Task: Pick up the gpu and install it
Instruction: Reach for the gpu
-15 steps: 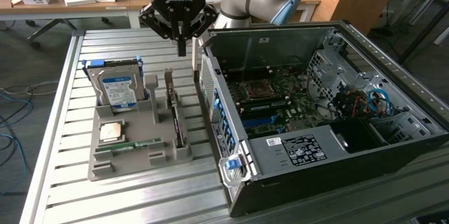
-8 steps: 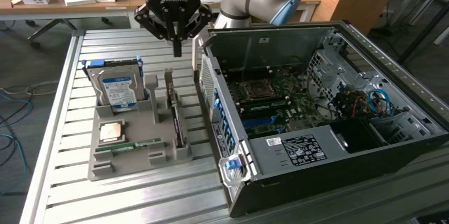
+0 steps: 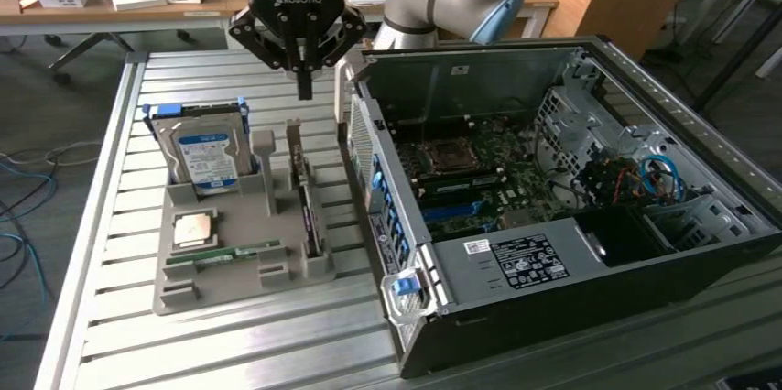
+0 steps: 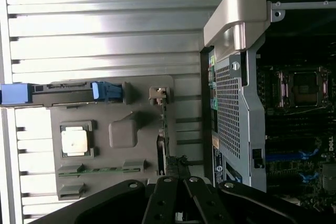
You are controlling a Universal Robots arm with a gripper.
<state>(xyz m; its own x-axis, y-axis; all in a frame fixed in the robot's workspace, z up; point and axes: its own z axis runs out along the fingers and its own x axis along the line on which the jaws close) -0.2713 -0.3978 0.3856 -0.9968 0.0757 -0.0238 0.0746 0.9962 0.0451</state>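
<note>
The gpu (image 3: 311, 222) stands on edge in a slot of the grey holder tray (image 3: 238, 285), a thin dark card with its silvery bracket at the far end. My gripper (image 3: 303, 90) hangs above the table just behind that end, fingers shut with nothing between them. In the wrist view the gpu (image 4: 161, 148) appears edge-on, running from its bracket towards my gripper (image 4: 177, 192), within the tray's right edge. The open computer case (image 3: 574, 253) lies on its side to the exterior view's right of the tray, motherboard (image 3: 483, 170) exposed.
The tray also holds a blue-labelled hard drive (image 3: 205, 157) upright, a square processor (image 3: 193, 229) and a green memory stick (image 3: 226, 253). The case's perforated rear wall (image 4: 231, 108) stands close beside the gpu slot. Slatted metal tabletop (image 3: 183, 79) surrounds everything.
</note>
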